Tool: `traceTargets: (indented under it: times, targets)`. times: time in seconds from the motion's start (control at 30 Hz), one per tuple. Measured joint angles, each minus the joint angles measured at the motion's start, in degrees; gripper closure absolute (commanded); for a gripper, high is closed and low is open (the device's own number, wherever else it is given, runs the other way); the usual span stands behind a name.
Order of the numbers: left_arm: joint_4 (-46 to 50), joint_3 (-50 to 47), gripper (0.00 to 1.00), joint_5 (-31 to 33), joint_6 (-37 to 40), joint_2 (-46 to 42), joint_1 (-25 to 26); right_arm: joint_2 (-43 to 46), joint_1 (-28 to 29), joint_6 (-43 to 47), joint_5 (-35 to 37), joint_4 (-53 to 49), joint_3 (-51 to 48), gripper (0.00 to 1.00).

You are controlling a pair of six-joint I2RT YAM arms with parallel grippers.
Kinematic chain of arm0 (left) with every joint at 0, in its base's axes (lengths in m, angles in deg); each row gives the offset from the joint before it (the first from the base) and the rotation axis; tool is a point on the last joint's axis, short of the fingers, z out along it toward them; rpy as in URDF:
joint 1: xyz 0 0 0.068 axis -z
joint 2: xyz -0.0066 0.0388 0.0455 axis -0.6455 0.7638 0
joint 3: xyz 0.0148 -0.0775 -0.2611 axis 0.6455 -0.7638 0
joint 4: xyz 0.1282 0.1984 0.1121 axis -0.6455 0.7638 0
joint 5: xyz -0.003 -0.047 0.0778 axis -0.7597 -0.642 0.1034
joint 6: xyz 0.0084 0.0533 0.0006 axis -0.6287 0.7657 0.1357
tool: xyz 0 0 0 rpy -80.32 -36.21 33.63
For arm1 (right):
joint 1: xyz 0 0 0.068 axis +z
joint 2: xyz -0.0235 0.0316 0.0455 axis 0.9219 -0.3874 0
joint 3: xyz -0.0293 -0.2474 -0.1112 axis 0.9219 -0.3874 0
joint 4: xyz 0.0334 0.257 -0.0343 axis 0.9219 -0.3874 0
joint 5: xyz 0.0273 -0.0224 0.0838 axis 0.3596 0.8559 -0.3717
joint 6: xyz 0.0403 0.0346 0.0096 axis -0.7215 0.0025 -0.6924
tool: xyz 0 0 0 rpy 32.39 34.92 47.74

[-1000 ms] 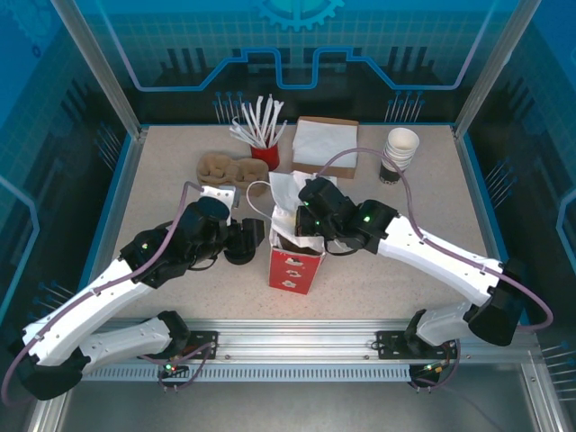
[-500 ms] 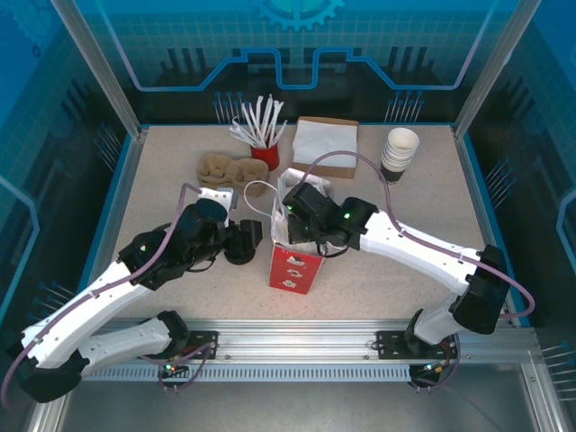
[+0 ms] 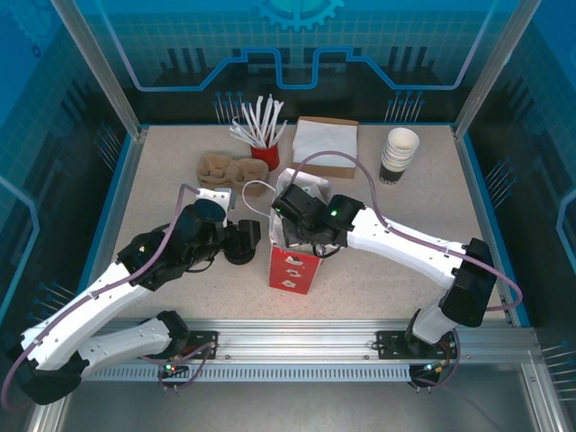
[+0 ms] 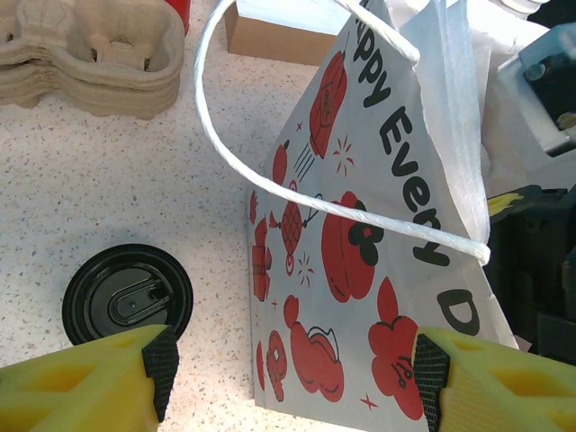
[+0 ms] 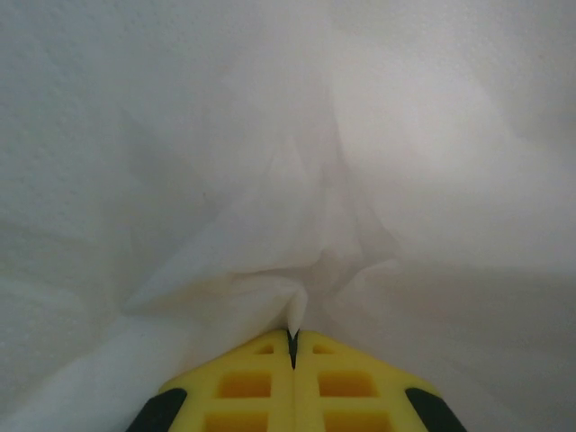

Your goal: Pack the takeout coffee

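- A table (image 3: 162, 171) with a pale, speckled stone-look top, edged by a blue border (image 3: 111, 207).
- Behind it, a back wall (image 3: 297, 54) of clear blue-tinted panel printed with a grid and a gear outline.
- Similar blue panels form the side walls (image 3: 45, 180).
- Two slanting metal posts (image 3: 99, 67) frame the back corners.
- A grooved metal rail (image 3: 297, 346) runs along the near edge.
- The light is bright and even, with soft shadows.
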Motion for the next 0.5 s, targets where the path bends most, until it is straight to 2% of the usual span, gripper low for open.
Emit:
traceTargets:
  times: [0.23,0.5]
  targets:
    - [0.0,-0.1,0.29,0.0,0.0,0.0,0.0,-0.9,0.2,2.3,0.0,-3.0,4.2,0.68]
    - [0.0,-0.4,0.29,0.0,0.0,-0.1,-0.5,0.8,0.1,4.4,1.2,-5.4,10.8,0.65]
